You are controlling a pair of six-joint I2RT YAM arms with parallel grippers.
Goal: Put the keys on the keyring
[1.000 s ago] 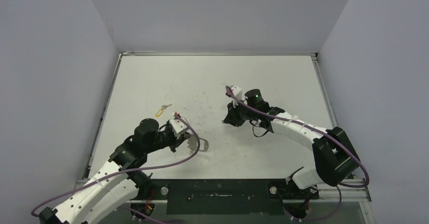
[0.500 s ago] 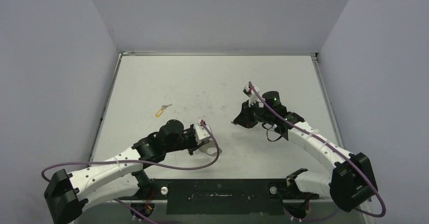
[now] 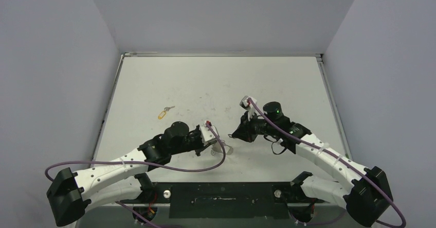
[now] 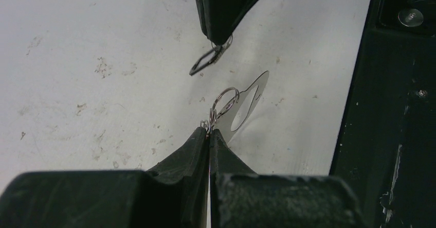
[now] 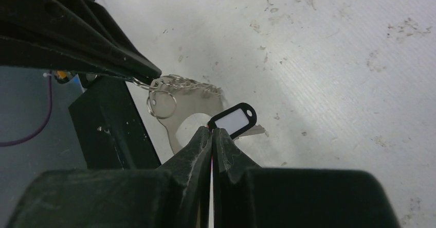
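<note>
My left gripper [image 4: 210,131] is shut on the small rings of the keyring's chain. The flat silver keyring [image 4: 248,104] hangs from it just above the table; the top view shows it too [image 3: 226,148]. My right gripper [image 5: 212,130] is shut on the key with the black tag [image 5: 232,119], which it holds right over the keyring [image 5: 189,126] and its chain [image 5: 181,84]. In the top view the left gripper [image 3: 215,141] and the right gripper [image 3: 235,134] are close together, tips facing. The key with the yellow tag [image 3: 163,113] lies on the table to the far left.
The black base strip [image 3: 226,198] runs along the table's near edge, in front of the keyring, and also shows in the left wrist view [image 4: 391,109]. Grey walls enclose the white table [image 3: 205,79] on three sides. Purple cables loop off both wrists.
My right gripper has moved nearer with the black-tagged key, closing on the left gripper. My left arm has carried the keyring to the right, towards the middle.
</note>
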